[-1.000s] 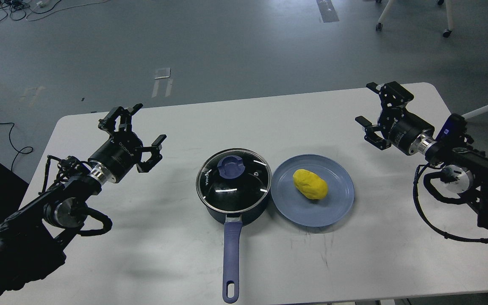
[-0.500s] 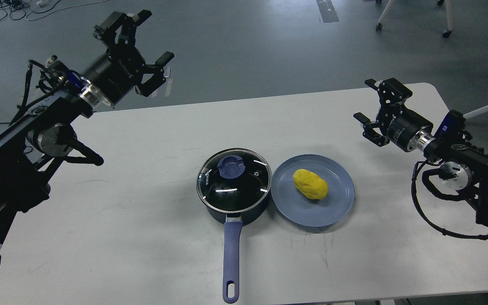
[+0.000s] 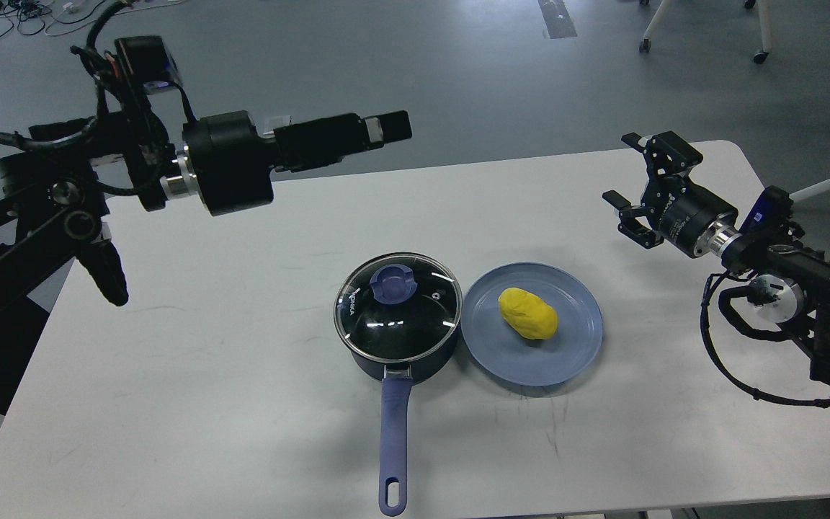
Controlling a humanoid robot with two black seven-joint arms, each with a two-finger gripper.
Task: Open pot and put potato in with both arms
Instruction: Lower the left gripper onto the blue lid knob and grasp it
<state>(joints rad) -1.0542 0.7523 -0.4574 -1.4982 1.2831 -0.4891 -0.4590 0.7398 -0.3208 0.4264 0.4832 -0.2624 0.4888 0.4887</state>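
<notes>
Over the last second my left hand (image 3: 386, 128) has risen from beside the pot (image 3: 397, 317) and swung round to point right, above the far side of the tabletop (image 3: 242, 404). I judge this as lining up over the lid (image 3: 395, 306), which is still seated on the pot. My right hand (image 3: 638, 191) has barely moved; it hovers with fingers apart and empty, well right of the plate (image 3: 573, 346). The potato (image 3: 527, 313) lies on that plate, just beside the pot. My left hand shows side-on, so I cannot tell whether its fingers are apart. The pot's interior is dark behind the glass.
</notes>
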